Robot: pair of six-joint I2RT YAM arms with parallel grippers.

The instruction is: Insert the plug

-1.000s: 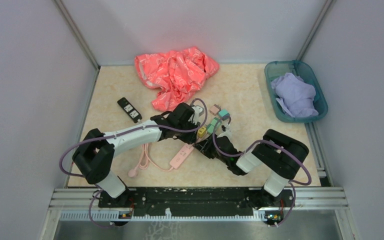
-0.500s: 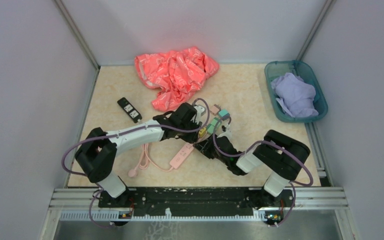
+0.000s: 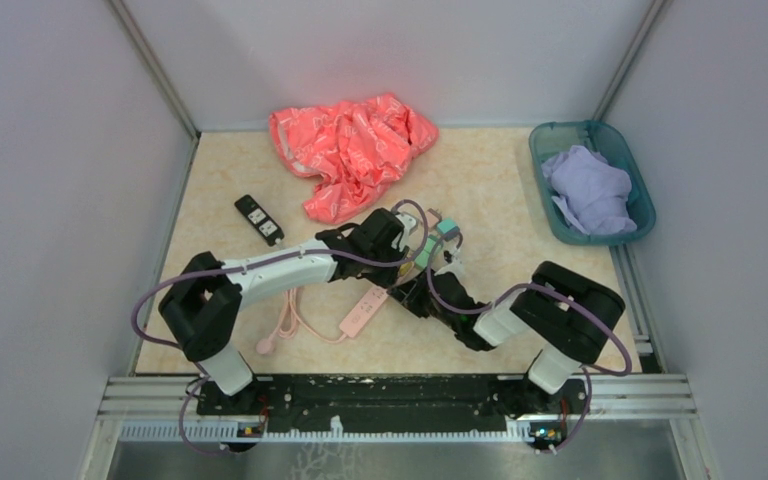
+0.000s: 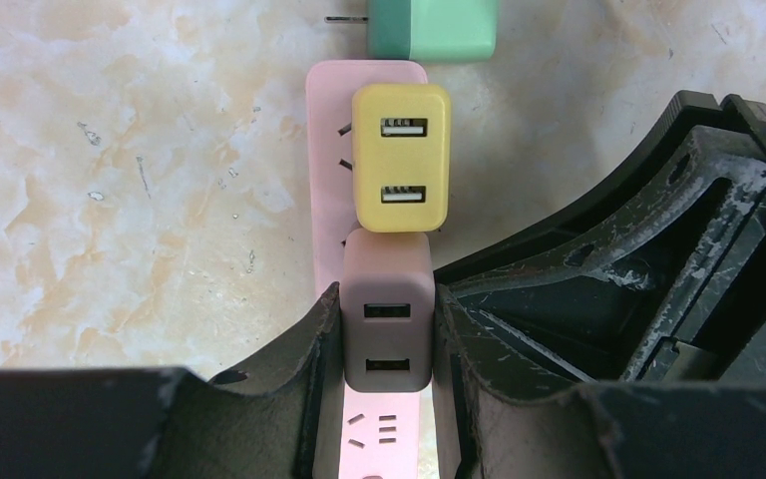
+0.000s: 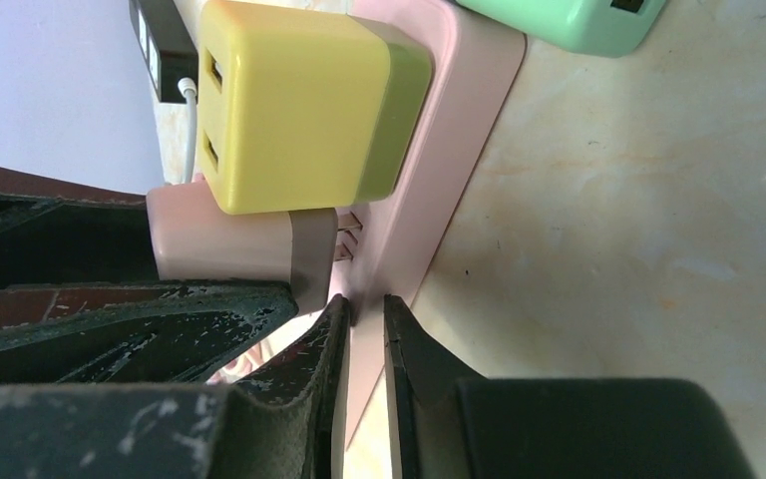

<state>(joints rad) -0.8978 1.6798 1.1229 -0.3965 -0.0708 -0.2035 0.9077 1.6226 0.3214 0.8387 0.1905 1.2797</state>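
Mauve plug over pink power strip, butted against the seated yellow charger; prongs still partly showing in right wrist view, not flush; left gripper clamped on the plug's sides; right gripper nearly closed, pinching the strip's edge; green charger lies past the strip's end.

Purple cables loop along black-and-white arms; left claw scuffed black.
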